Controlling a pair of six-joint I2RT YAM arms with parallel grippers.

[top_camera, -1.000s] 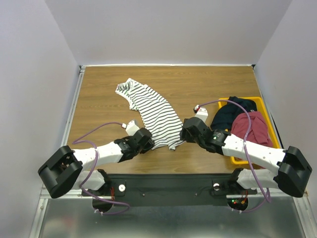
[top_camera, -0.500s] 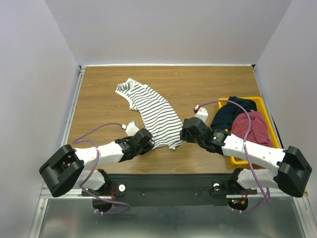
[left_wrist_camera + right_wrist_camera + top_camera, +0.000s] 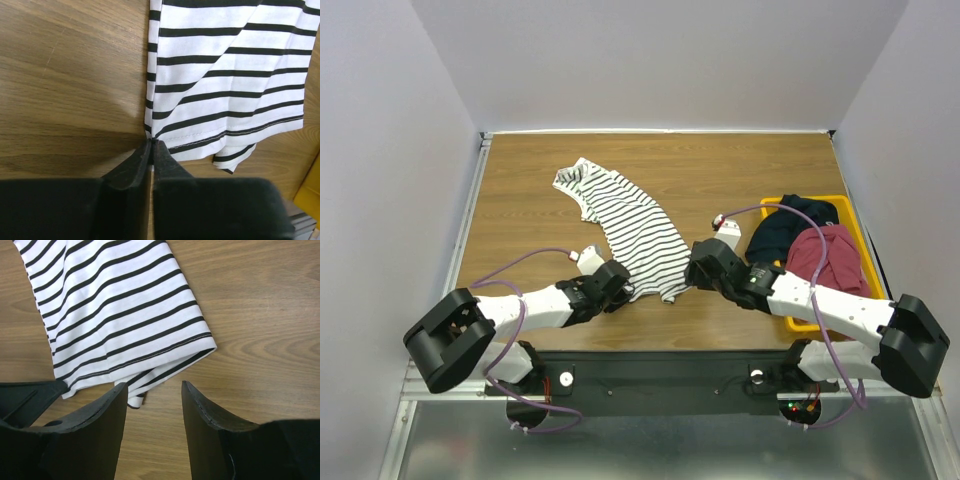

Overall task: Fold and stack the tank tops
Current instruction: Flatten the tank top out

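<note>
The white tank top with thin dark stripes (image 3: 635, 230) lies spread on the wooden table, its hem toward me. My left gripper (image 3: 623, 291) is at the hem's left corner; in the left wrist view the left gripper (image 3: 151, 142) is shut, pinching that corner of the striped top (image 3: 225, 75). My right gripper (image 3: 692, 278) hovers by the hem's right corner. Its wrist view shows the right gripper (image 3: 152, 384) open over bare wood, just short of the striped top (image 3: 115, 310). The dark red tank top (image 3: 825, 255) lies crumpled in the bin.
A yellow bin (image 3: 820, 199) stands at the table's right side, holding a dark navy garment (image 3: 790, 225) beside the red top. Grey walls enclose the table on three sides. A metal rail runs along the near edge.
My left gripper's jaws have come together on the left hem corner of the striped top, and the left arm has shifted slightly. The right arm has not moved.
</note>
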